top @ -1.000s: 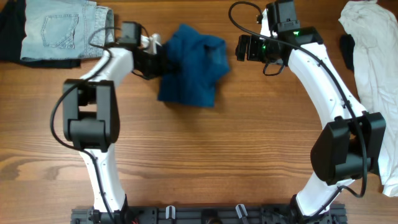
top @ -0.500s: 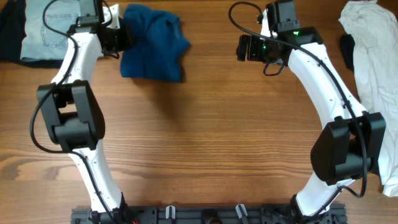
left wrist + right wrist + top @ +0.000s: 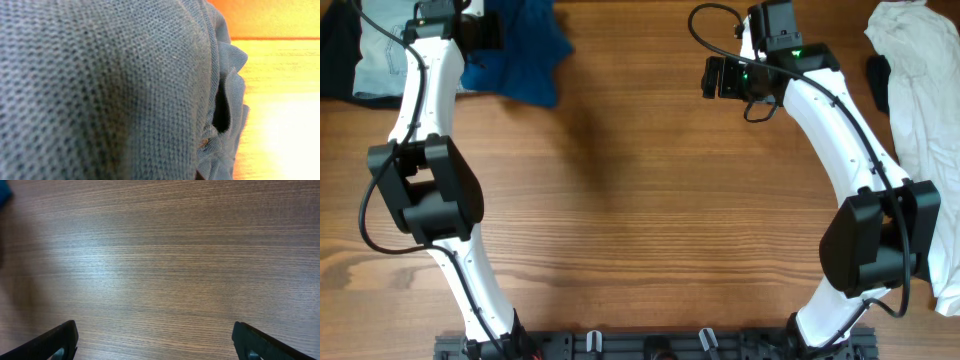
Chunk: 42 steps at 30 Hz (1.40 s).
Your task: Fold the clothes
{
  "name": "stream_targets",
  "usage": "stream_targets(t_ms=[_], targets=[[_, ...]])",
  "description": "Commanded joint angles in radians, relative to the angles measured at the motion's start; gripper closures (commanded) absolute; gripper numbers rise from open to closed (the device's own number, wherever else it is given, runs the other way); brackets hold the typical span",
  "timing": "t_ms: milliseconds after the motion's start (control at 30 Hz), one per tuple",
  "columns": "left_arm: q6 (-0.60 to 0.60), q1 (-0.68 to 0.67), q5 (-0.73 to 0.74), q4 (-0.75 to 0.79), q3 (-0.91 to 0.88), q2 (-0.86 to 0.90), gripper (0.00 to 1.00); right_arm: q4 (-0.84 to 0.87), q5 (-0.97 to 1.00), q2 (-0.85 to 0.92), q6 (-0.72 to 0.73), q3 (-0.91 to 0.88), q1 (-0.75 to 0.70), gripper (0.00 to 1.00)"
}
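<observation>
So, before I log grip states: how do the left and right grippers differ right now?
The left gripper is shut on the blue top; the right gripper is open and empty. The left sits beside the denim, the right over bare wood. Both sit near the far edge.

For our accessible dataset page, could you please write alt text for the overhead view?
The left hand grips a bunched deep-blue top at the far-left corner of the wooden table, beside a pale blue denim piece. The right hand hovers over bare wood, and a white garment lies along the right edge.
</observation>
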Motion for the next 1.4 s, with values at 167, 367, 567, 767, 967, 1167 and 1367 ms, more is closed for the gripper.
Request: stream_targets(t_ms=[167, 367, 567, 767, 967, 1167, 1367], targets=[[0.065, 0.061, -0.076, 0.036, 0.056, 0.0, 0.96, 0.0, 0.037, -0.026, 0.009, 0.02, -0.003, 0.0], [0.07, 0.085, -0.076, 0.053, 0.056, 0.0, 0.96, -0.001, 0.04, -0.026, 0.018, 0.02, -0.003, 0.0], [0.091, 0.085, -0.13, 0.07, 0.057, -0.001, 0.96, -0.004, 0.043, -0.026, 0.021, 0.02, -0.003, 0.01], [0.091, 0.085, -0.192, 0.068, 0.092, -0.003, 0.96, -0.01, 0.051, -0.026, 0.02, 0.02, -0.003, 0.01], [0.094, 0.088, -0.204, 0.055, 0.153, -0.003, 0.96, -0.017, 0.051, -0.026, 0.02, 0.02, -0.003, 0.0], [0.093, 0.097, -0.215, 0.028, 0.153, -0.002, 0.95, -0.016, 0.074, -0.026, 0.019, 0.02, -0.003, 0.01], [0.093, 0.126, -0.213, 0.028, 0.153, 0.007, 0.94, -0.018, 0.073, -0.026, 0.019, 0.02, -0.003, 0.0]])
